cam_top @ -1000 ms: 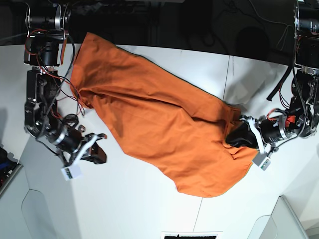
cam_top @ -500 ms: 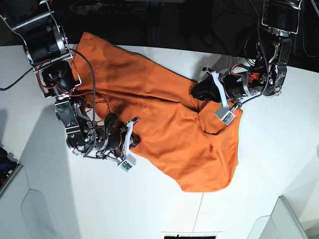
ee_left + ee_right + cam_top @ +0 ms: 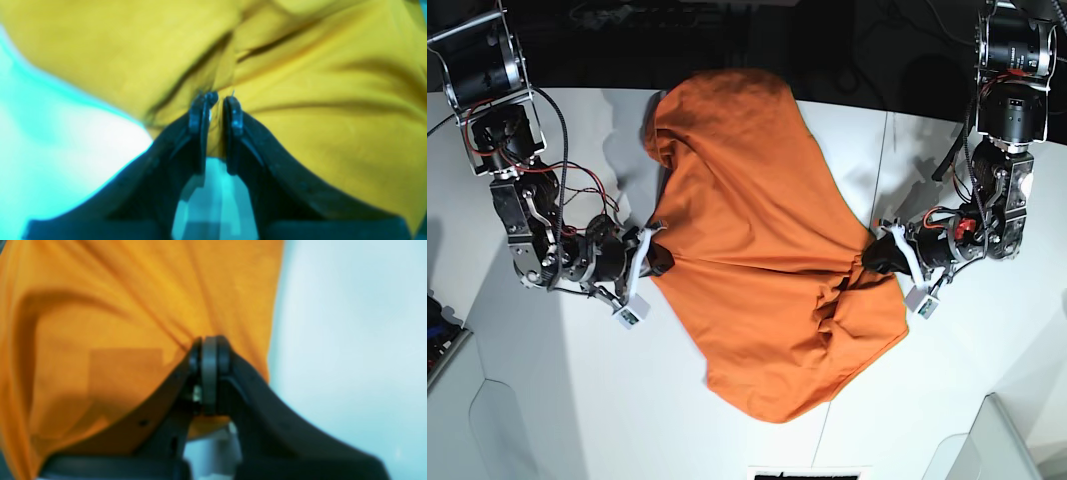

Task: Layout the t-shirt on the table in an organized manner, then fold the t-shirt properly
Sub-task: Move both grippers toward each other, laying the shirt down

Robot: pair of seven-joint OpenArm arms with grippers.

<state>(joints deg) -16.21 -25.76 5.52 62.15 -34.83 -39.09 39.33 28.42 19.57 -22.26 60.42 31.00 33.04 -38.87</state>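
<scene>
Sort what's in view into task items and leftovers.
Task items:
- t-shirt, orange, bunched
- table, white
- left end effector, pinching the shirt's edge
- right end effector, pinching the opposite edge

Leftovers:
- white box corner, near table edge

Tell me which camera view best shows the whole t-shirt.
The base view: the t-shirt shows edge to edge, spread rumpled across the table between both arms. The left wrist view shows only bunched cloth pinched in the left gripper, tinted yellow. The right wrist view shows only a blurred cloth edge clamped by the right gripper.
</scene>
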